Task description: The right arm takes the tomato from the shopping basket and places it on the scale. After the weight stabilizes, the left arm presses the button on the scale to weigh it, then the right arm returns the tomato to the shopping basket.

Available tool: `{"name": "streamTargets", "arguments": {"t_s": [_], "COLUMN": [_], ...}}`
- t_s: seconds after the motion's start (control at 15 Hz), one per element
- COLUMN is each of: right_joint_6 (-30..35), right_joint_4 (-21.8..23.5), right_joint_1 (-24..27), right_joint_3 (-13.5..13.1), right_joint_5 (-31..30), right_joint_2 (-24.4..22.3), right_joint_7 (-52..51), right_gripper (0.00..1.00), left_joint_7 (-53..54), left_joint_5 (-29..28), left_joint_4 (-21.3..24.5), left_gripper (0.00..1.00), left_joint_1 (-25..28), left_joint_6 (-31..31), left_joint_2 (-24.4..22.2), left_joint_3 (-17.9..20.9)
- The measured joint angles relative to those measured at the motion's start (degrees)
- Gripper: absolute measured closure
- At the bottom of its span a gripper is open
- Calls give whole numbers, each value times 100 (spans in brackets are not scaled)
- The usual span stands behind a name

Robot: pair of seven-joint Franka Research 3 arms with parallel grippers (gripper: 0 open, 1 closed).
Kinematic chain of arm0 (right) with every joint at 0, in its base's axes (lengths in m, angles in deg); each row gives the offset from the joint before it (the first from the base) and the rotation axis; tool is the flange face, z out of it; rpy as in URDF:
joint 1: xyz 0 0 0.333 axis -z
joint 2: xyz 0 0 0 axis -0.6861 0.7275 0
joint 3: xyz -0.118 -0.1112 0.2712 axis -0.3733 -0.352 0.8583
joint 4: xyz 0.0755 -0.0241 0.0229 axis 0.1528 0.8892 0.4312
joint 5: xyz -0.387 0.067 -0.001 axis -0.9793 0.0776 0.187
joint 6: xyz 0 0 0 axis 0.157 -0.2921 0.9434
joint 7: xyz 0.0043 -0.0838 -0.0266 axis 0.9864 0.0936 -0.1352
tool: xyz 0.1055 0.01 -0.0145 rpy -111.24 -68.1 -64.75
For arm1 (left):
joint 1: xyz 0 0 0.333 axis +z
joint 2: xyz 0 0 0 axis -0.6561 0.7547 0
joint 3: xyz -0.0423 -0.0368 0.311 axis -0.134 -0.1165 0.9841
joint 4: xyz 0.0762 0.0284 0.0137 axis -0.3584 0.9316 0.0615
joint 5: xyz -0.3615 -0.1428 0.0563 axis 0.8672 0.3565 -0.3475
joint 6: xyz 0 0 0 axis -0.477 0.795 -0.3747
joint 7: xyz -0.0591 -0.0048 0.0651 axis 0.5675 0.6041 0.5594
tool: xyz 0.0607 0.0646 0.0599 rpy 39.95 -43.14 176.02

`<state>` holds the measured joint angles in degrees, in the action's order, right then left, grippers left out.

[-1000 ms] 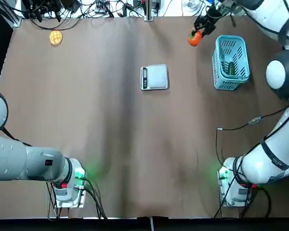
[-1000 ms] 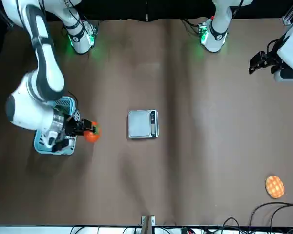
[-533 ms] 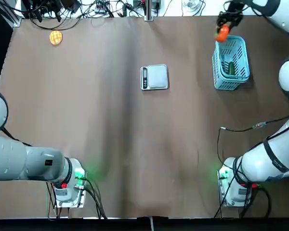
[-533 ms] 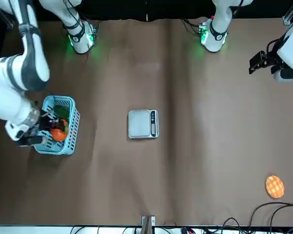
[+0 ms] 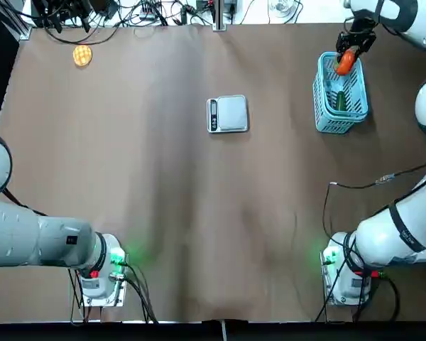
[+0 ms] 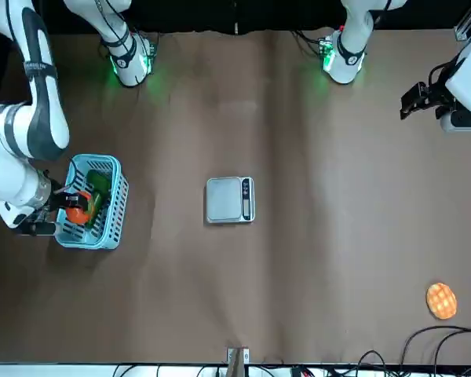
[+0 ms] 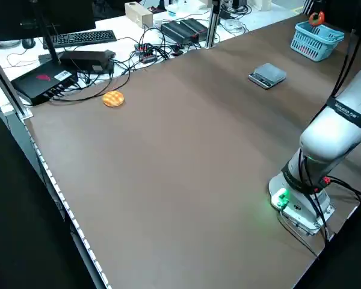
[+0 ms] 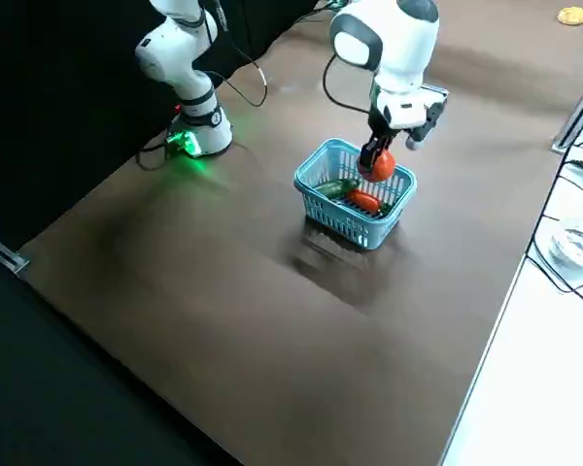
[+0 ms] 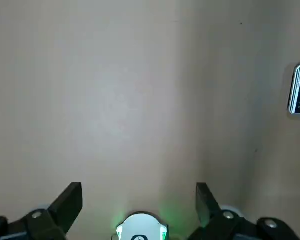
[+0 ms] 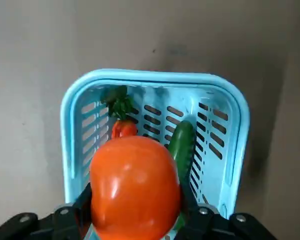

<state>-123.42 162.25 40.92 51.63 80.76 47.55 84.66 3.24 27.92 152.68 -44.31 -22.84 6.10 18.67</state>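
My left arm (image 5: 35, 241) lies folded high above the near left edge of the brown tabletop (image 5: 163, 199), its dark two-finger tool (image 9: 139, 210) spread apart above bare surface. At centre sits the small flat silver-grey square scale (image 5: 228, 114), its dark display strip along its left edge, nothing on it. At far right, my right arm (image 6: 27, 118) reaches out, tool (image 8: 376, 160) pointing down and clamped on the round orange-red tomato (image 5: 345, 62), held just above the far end of the light-blue plastic lattice shopping basket (image 5: 355, 114), whose long axis runs away from me. A green vegetable (image 10: 180, 142) lies lengthwise inside.
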Motion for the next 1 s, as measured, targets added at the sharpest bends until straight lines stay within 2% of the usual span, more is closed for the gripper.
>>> {"name": "streamTargets", "arguments": {"t_s": [0.53,0.67,1.0], "right_joint_6": [-630,-1063,-1224], "right_joint_4": [307,517,656], "right_joint_1": [24,54,119], "right_joint_3": [0,-4,-5], "right_joint_5": [-8,-9,-10], "right_joint_2": [624,740,822], "right_joint_7": [20,26,26], "right_gripper": [29,29,29], "left_joint_7": [0,0,0], "left_joint_5": [0,0,0], "left_joint_4": [5,7,8], "left_gripper": [0,0,0], "left_joint_1": [2,3,7], "left_joint_6": [0,0,0], "left_joint_2": [0,0,0], "left_joint_3": [0,0,0]}}
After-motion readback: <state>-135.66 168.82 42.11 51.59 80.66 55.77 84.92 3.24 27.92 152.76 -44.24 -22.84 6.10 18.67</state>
